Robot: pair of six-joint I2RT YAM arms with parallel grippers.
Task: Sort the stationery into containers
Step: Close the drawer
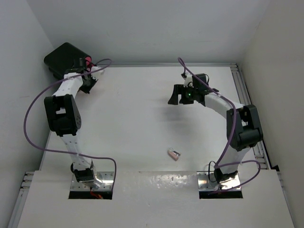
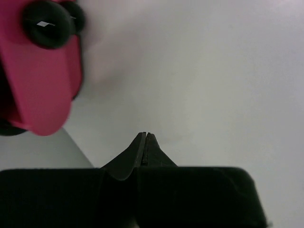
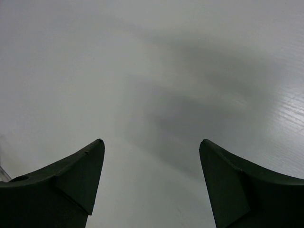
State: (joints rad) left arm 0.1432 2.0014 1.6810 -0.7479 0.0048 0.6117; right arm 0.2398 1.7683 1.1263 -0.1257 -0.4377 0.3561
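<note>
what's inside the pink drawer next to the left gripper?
Can't tell. The left wrist view shows only the pink drawer front and a black knob; from above, the top of the black cabinet covers the interior.

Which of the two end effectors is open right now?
The right end effector: it is spread wide, table showing through the gap. The left end effector is shut tight, beside a pink drawer.
</note>
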